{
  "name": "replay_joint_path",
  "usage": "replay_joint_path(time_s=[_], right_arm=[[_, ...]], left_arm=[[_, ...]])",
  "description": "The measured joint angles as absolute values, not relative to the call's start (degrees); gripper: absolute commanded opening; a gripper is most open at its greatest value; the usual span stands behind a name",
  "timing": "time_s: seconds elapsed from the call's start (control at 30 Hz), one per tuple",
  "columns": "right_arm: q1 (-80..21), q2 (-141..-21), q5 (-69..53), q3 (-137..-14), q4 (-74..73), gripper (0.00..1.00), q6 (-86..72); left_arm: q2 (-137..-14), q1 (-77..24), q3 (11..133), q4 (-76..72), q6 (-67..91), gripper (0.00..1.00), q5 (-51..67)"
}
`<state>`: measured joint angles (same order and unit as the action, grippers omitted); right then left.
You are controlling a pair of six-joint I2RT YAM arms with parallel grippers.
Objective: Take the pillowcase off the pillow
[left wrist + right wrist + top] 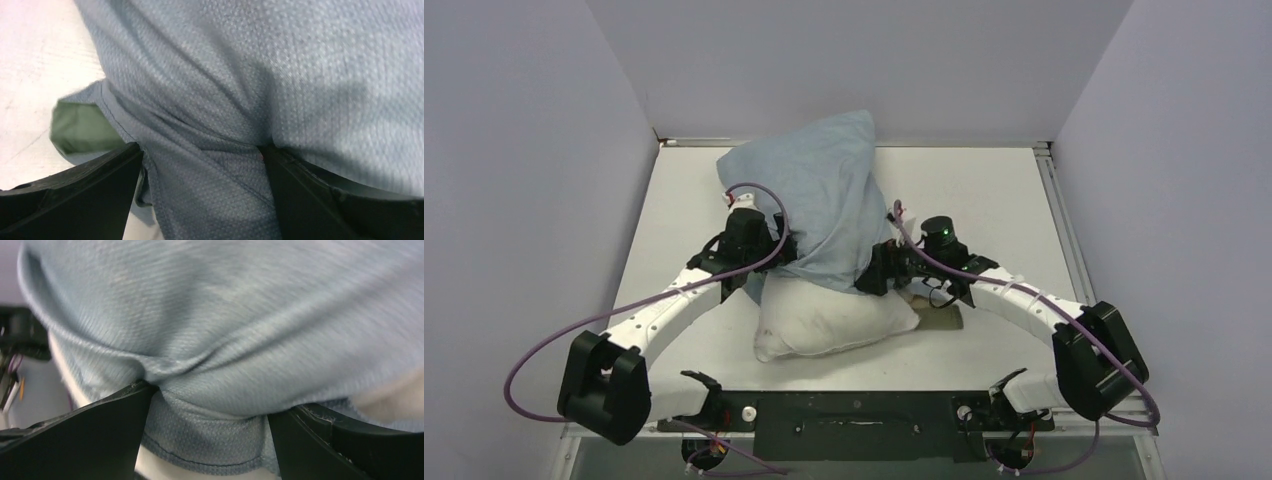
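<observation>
The dusty-blue pillowcase [824, 190] stands bunched over the far end of the off-white pillow [834, 320], whose near half lies bare on the table. My left gripper [774, 255] is at the case's left hem and is open. Blue cloth [250, 75] fills the gap between its fingers [202, 155], and a pale green fold [80, 127] shows beside them. My right gripper [871, 275] is at the right hem, also open. The stitched hem [225, 315] sags between its jaws [210, 405], with the white pillow [165, 465] under it.
The white table [994, 200] is walled on three sides, with a metal rail [1059, 220] along its right edge. A flat tan-and-dark piece [939, 320] lies under the right arm beside the pillow. The arm bases sit along the near edge.
</observation>
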<state>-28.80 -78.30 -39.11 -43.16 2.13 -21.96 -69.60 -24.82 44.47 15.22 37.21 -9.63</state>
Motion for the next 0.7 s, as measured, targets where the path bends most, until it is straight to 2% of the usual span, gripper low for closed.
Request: replay_joint_path(time_s=[0.23, 0.43, 0.57, 0.7], right_arm=[[-42.5, -74.85, -38.2, -39.0, 0.97, 0.85, -21.32], [-44.42, -72.07, -32.23, -38.0, -0.97, 0.85, -21.71], [-44.8, -71.55, -27.35, -38.28, 0.05, 0.85, -20.88], [-45.1, -71.68, -22.61, -39.7, 2.57, 0.83, -20.21]], left_arm=[[-80.73, -26.57, 55.59, 13.74, 35.51, 0.96, -7.4], [-87.66, -30.41, 67.88, 11.88, 34.15, 0.96, -3.07], [-84.77, -30.63, 69.43, 13.54, 32.71, 0.96, -3.31], [-75.22, -30.26, 67.42, 16.99, 30.83, 0.96, -6.94]])
